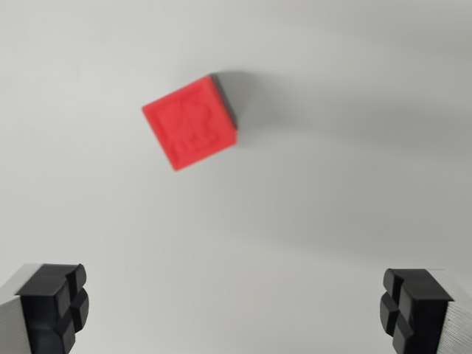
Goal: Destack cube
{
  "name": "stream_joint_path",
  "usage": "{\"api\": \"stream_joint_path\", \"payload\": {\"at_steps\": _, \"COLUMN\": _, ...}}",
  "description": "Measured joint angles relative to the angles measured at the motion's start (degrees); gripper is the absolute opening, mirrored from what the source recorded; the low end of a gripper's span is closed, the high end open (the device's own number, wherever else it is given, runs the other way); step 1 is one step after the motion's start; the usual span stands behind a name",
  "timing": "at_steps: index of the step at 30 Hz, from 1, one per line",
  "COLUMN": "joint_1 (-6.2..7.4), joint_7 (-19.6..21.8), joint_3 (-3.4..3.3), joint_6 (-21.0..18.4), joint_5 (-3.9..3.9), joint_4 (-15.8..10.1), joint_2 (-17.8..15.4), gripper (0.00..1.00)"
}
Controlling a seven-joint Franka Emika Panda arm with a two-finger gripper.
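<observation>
Wrist view, looking down on a pale table (354, 206). Gripper (234, 306) released: jaws spread wide, one black pad (55, 302) at lower left, the other at lower right, nothing between them.

Red cube (190, 124) above centre and slightly toward the wrist view's left, well apart from both pads. Embossed top face visible, blurred. Dark edge along its upper right side, possibly a second cube beneath; cannot tell.

Cube rotated relative to the jaw line: corners pointing roughly up, down and to the sides of frame, faces on the diagonal. Judged: forward shift needed to centre the cube between the pads, plus a wrist turn to square pads with two opposite faces before descending. Otherwise, corner contact likely.
</observation>
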Motion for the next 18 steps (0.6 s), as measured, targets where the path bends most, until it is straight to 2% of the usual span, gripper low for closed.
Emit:
{"api": "stream_joint_path", "payload": {"at_steps": 9, "joint_1": 0.08, "joint_7": -7.38, "joint_3": 1.10, "joint_6": 2.89, "joint_5": -0.11, "joint_4": -0.31, "joint_2": 3.10, "gripper": 1.00}}
{"api": "stream_joint_path", "payload": {"at_steps": 18, "joint_1": 0.21, "joint_7": -15.62, "joint_3": 2.32, "joint_6": 5.99, "joint_5": -0.67, "joint_4": -0.28, "joint_2": 6.91, "gripper": 1.00}}
